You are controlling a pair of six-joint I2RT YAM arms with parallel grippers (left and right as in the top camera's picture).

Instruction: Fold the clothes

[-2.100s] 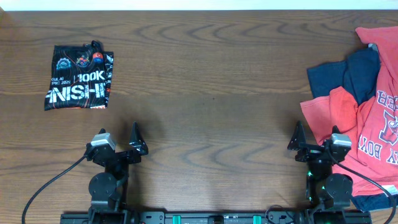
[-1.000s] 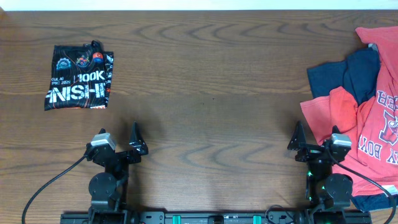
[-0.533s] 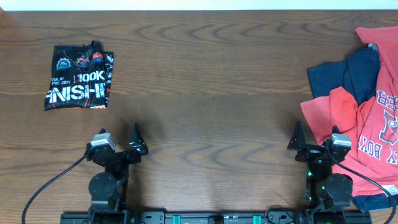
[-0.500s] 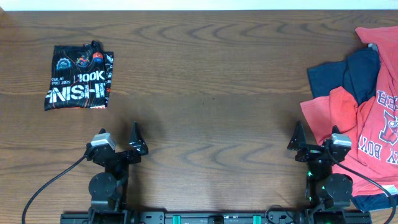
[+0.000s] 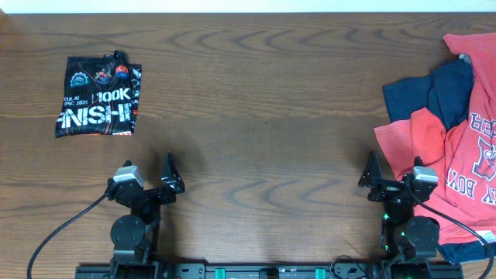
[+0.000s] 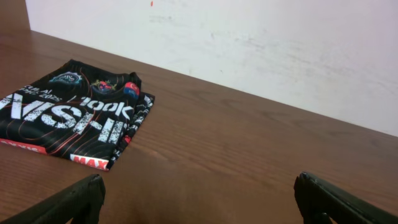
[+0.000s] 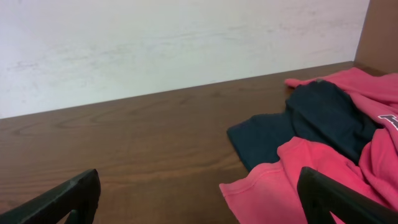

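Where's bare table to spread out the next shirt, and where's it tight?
Widest bare table runs across the middle, between the folded black shirt at far left and the orange-red T-shirt and navy T-shirt heaped at right. Crowded: the right edge, where the heap lies close beside the right gripper.

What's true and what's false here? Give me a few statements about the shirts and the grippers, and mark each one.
1. The black shirt lies folded on the left of the table. True.
2. The left gripper holds the black shirt. False: it is open, empty and apart from it.
3. The navy shirt is bunched together with the orange-red shirt. True.
4. The right gripper is shut on the orange-red shirt. False: it is open, holding nothing.
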